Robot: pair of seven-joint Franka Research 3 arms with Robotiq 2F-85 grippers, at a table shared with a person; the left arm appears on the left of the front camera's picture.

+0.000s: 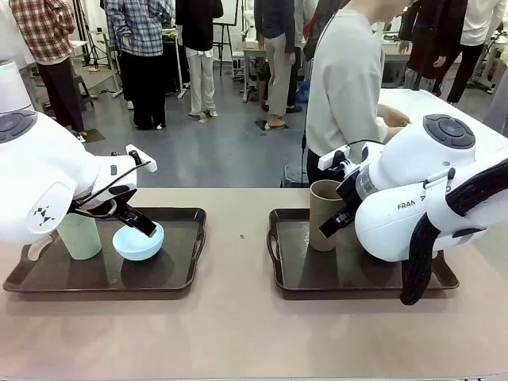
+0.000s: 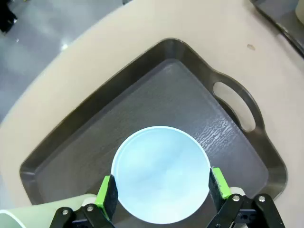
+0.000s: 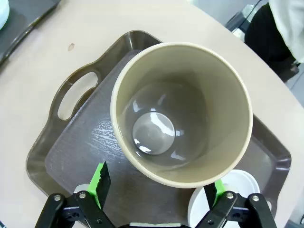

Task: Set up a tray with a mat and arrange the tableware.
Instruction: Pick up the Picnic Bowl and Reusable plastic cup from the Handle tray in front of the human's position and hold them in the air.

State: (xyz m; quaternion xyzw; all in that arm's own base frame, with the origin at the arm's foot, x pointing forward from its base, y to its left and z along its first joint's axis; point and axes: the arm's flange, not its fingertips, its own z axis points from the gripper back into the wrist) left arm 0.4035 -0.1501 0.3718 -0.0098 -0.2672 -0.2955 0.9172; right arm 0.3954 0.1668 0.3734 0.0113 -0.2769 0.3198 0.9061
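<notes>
Bowl point(image 2: 160, 166) inside spread left hand point(image 2: 162, 187); tumbler point(image 3: 183, 95) inside spread right hand point(image 3: 159, 183).

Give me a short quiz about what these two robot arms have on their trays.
1. True or false: the light blue bowl sits between the left hand's fingers.
2. What stands on the right tray? A brown tumbler, B teapot, C fork.
3. What stands beside the bowl on the left tray?
Key: 1 true; 2 A; 3 the pale green tumbler.
</notes>
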